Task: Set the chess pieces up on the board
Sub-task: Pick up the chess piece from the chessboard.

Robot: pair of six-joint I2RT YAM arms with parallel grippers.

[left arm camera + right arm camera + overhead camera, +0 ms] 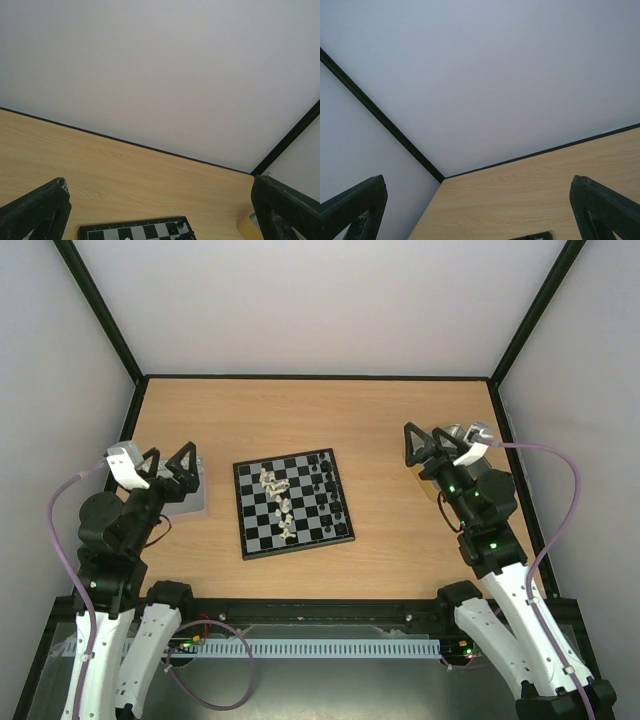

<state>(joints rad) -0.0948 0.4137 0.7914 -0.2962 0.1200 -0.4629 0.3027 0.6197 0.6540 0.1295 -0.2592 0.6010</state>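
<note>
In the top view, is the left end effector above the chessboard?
No, the left end effector hangs open to the left of the board, by a silver tin.

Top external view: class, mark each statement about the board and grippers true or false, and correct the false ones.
1. The board lies on the table between the two arms. True.
2. The left gripper is shut on a chess piece. False: it is open and holds nothing.
3. The cream-white pieces stand in neat rows along the board's near edge. False: they cluster loosely around the board's middle.
4. The right gripper is open and clear of the board. True.
5. The black pieces are on the board's right side. True.
</note>
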